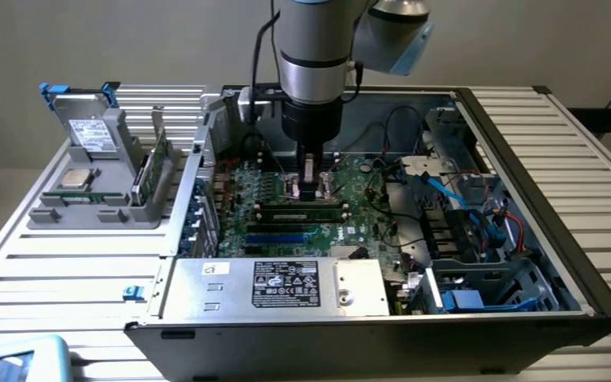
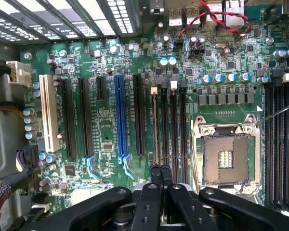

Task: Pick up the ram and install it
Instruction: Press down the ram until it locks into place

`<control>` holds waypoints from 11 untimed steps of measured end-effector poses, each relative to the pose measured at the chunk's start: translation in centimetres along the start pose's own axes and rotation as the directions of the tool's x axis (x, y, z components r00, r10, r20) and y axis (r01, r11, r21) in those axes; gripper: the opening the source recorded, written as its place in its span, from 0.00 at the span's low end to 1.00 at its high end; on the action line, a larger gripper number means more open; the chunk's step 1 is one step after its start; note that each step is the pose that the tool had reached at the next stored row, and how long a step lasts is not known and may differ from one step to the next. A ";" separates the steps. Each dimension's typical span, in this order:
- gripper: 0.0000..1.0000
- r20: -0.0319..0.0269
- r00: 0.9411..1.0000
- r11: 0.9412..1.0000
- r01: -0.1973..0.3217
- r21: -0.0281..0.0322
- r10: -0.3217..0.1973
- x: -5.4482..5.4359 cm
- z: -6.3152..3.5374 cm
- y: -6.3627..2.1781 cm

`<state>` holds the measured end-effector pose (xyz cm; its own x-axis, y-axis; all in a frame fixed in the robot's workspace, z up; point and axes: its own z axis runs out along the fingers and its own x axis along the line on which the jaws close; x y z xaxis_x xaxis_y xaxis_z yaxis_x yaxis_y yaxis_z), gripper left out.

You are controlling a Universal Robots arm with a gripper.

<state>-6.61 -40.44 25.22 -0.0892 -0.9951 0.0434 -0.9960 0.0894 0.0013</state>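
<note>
Slatted metal counter (image 1: pixel 560 143) carried an open computer case (image 1: pixel 391 350), its side off and the inside facing up. The arm (image 1: pixel 311 48) came straight down into the case from 12 o'clock in the exterior view.

Power supply (image 1: pixel 274 282) with a printed label lay along the case's 6 o'clock edge. Green motherboard (image 1: pixel 359 187) (image 2: pixel 106 134) covered the case floor beyond it.

Grey holder (image 1: pixel 83 208) stood on the counter at 9 o'clock of the case, just beside its wall. A tall green expansion card (image 1: pixel 155 171) stood upright on edge in it. A square silver processor chip (image 1: pixel 76 178) lay flat at its 9 o'clock side.

On the board, the wrist view showed the bare processor socket (image 2: pixel 226 156) in its metal frame, and a blue slot (image 2: pixel 119 115) among the black ones.

The ram (image 1: pixel 303 209) (image 2: pixel 155 125) stood on edge in a memory slot between the socket and the long slots, near mid-board, directly beneath the arm.

End effector (image 1: pixel 311 189) (image 2: pixel 162 175) was near the ram's upper edge, fingers (image 2: pixel 155 174) drawn together side by side. They did not pinch the stick. Could not tell whether they bore on it.
</note>
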 end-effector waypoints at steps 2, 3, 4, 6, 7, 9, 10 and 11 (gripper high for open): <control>0.11 0.000 1.000 1.000 -0.029 -0.001 0.029 0.0 0.01 0.00; 0.11 0.000 0.999 0.999 -0.042 -0.002 0.042 0.0 0.01 0.00; 0.11 0.000 0.998 0.998 -0.058 -0.003 0.058 0.0 0.02 0.00; 0.11 0.000 0.996 0.996 -0.086 -0.004 0.086 0.0 0.03 0.00; 0.11 0.000 0.995 0.995 -0.100 -0.004 0.100 0.0 0.03 0.00; 0.11 0.000 0.992 0.992 -0.129 -0.006 0.129 0.0 0.06 0.00; 0.11 0.000 0.990 0.990 -0.144 -0.006 0.144 0.0 0.06 0.00; 0.11 0.000 0.987 0.987 -0.159 -0.007 0.159 0.0 0.06 0.00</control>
<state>-6.61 -40.44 25.16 -0.2463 -0.9682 0.0434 -0.9691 0.2466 0.0013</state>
